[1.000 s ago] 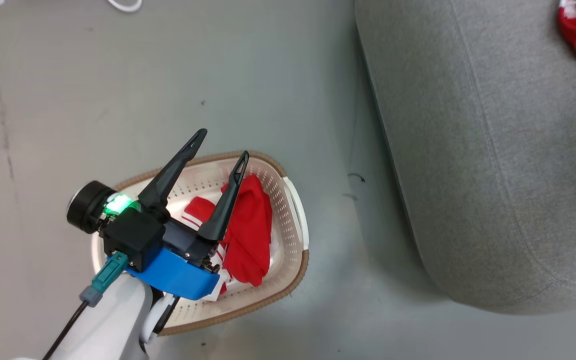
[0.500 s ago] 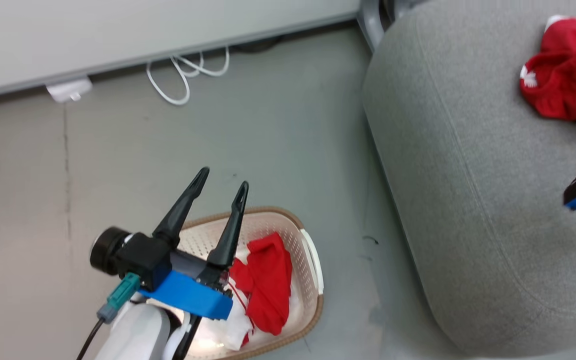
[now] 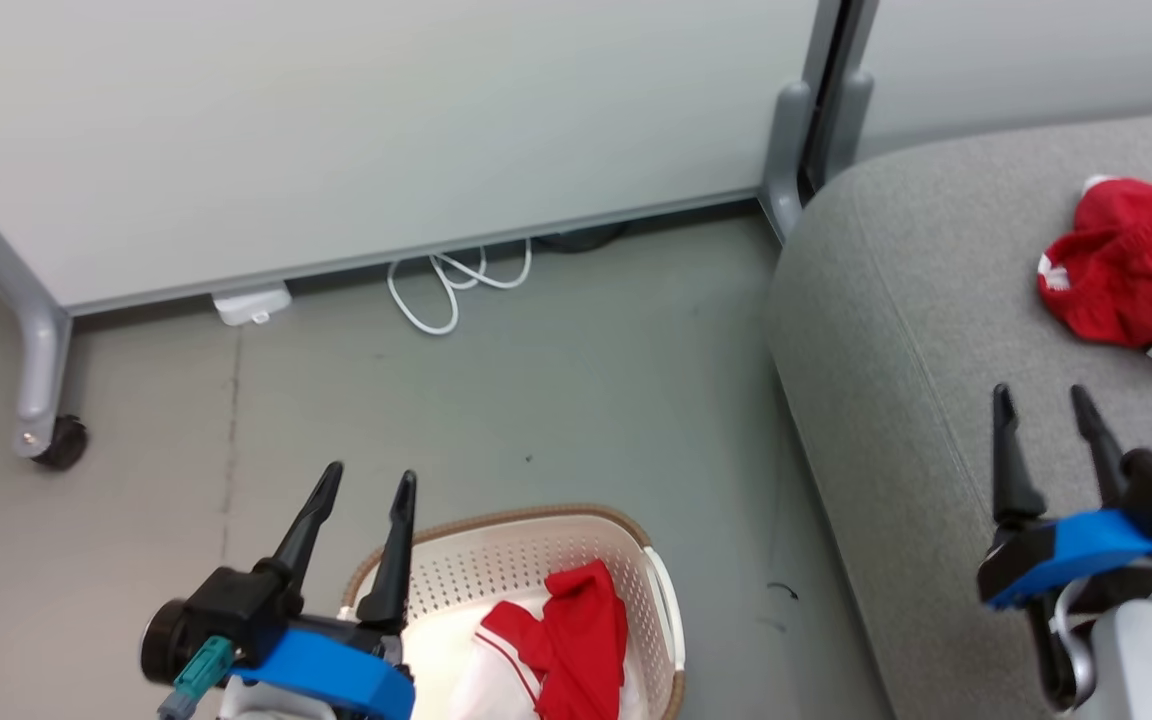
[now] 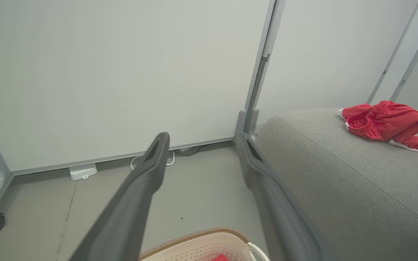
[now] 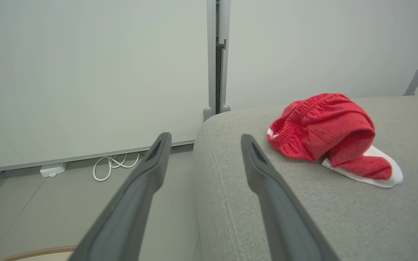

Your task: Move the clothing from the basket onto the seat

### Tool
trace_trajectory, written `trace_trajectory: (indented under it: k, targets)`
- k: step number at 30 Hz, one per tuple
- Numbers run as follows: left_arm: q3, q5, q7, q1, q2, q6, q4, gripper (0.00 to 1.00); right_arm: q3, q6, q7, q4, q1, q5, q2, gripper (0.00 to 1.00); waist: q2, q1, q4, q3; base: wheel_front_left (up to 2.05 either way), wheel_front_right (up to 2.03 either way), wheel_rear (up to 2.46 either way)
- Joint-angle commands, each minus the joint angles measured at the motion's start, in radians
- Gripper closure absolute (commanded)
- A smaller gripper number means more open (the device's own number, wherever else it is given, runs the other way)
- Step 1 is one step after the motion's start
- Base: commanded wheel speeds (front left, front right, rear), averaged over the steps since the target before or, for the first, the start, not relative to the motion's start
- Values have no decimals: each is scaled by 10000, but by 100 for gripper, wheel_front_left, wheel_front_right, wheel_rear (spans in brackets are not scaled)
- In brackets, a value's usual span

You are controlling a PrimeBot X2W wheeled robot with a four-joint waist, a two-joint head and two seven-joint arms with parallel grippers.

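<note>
Since a second ago the head camera has tilted up, and the left gripper (image 3: 369, 473), then spread over the small cream-white perforated plastic laundry basket (image 3: 506, 570) with a brown woven-look rim, now sits at its 9 o'clock edge, dark fingers parted and empty. Inside the basket lies a crumpled red-and-white fabric garment (image 3: 576, 640). At 4 o'clock the right gripper (image 3: 1040, 391) hovers, fingers apart and empty, over the large light-grey upholstered seat (image 3: 896, 420), where a mostly red garment with white trim (image 3: 1131, 265) lies at that gripper's 1 o'clock.
</note>
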Motion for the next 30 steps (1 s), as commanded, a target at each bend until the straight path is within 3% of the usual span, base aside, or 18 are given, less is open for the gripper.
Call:
trace_trajectory:
  k: [1, 14, 30]
  targets:
    - [223, 14, -50, 146, -25, -11, 117, 0, 149, 5, 30, -371, 431, 36, 153, 0, 0, 3, 251, -344, 0, 0, 0]
    - [1399, 166, -50, 960, -221, -11, 440, 0, 1228, 5, 1177, -2261, 2505, 297, 488, 0, 0, 3, 970, -1129, 0, 0, 0]
    - [1978, 253, -50, 1236, -319, -11, 490, 0, 1873, 5, 1329, -2621, 2947, 486, 498, 0, 0, 3, 1484, -1326, 0, 0, 0]
